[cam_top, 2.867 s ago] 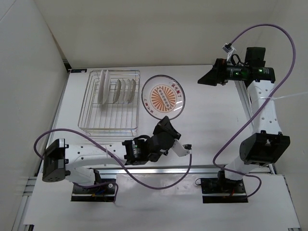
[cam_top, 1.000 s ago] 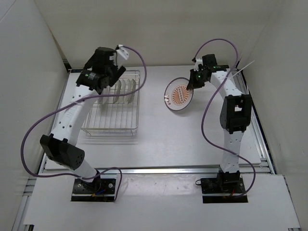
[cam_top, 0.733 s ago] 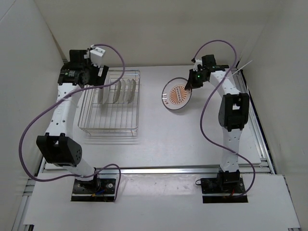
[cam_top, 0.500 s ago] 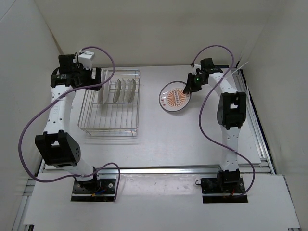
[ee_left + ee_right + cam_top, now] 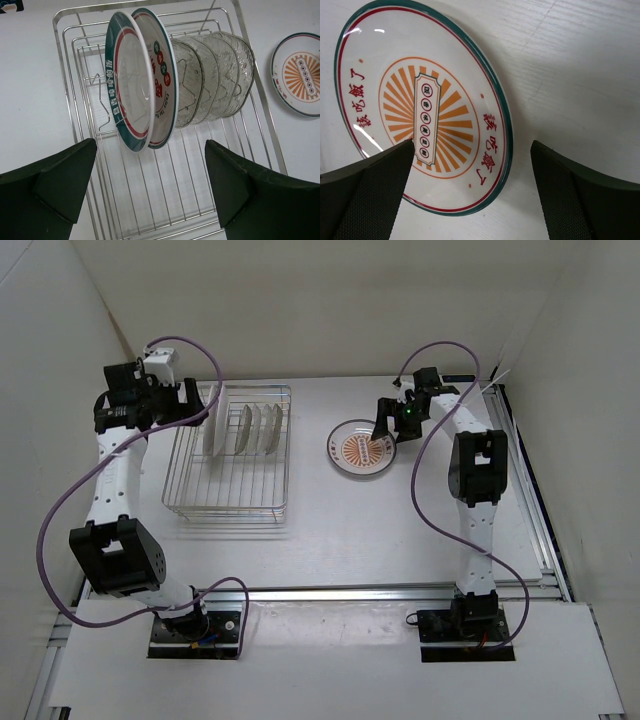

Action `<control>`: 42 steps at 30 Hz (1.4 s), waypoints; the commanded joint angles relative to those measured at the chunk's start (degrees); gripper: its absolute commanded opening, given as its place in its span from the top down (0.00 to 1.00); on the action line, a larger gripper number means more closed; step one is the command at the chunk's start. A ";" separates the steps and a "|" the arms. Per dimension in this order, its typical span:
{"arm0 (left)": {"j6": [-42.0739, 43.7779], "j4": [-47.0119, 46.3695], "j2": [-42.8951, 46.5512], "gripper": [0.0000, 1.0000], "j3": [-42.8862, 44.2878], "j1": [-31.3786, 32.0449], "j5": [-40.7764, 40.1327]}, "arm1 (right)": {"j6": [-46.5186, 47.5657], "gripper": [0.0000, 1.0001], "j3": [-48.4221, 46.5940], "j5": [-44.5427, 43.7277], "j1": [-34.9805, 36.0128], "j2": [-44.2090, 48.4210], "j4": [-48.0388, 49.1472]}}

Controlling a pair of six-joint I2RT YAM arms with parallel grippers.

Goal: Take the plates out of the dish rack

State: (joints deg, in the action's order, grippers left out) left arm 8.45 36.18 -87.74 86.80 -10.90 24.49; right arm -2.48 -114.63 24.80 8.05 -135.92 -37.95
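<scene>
Left wrist view: my released left end effector (image 5: 150, 165) faces the green-rimmed white round plate (image 5: 131, 85); a crooked pinch could knock the clear glass plates (image 5: 220, 75).

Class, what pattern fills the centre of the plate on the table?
The plate has orange sunburst rays; best in right wrist view.

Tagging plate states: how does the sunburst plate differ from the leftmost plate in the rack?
The sunburst plate lies flat on the table; the leftmost racked plate stands on edge in the dish rack. The sunburst plate has an orange rayed centre; the leftmost racked plate's centre is plain white. Both are round, green-rimmed.
</scene>
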 commanded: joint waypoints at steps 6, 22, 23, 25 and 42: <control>-3.17 -4.02 -1.28 0.05 0.29 -2.55 3.99 | 3.97 0.00 0.63 -7.92 0.21 11.72 -0.63; -4.23 -7.17 -14.73 0.13 6.80 -0.19 4.43 | 4.15 0.00 5.12 -0.19 -0.85 20.25 -3.35; -4.23 -7.18 -14.74 0.13 6.80 0.34 4.43 | 4.15 0.00 5.12 -0.19 -0.85 20.25 -3.35; -4.23 -7.18 -14.74 0.13 6.80 0.96 4.43 | 4.15 0.00 5.12 -0.19 -0.85 20.25 -3.88; -4.76 -7.27 -17.81 0.73 8.03 4.30 -1.46 | 4.15 0.00 5.12 1.04 -0.85 20.78 -4.41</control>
State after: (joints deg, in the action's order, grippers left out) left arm 3.70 29.32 -104.86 93.17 -7.11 25.02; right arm 0.84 -109.60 24.67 7.40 -117.25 -42.28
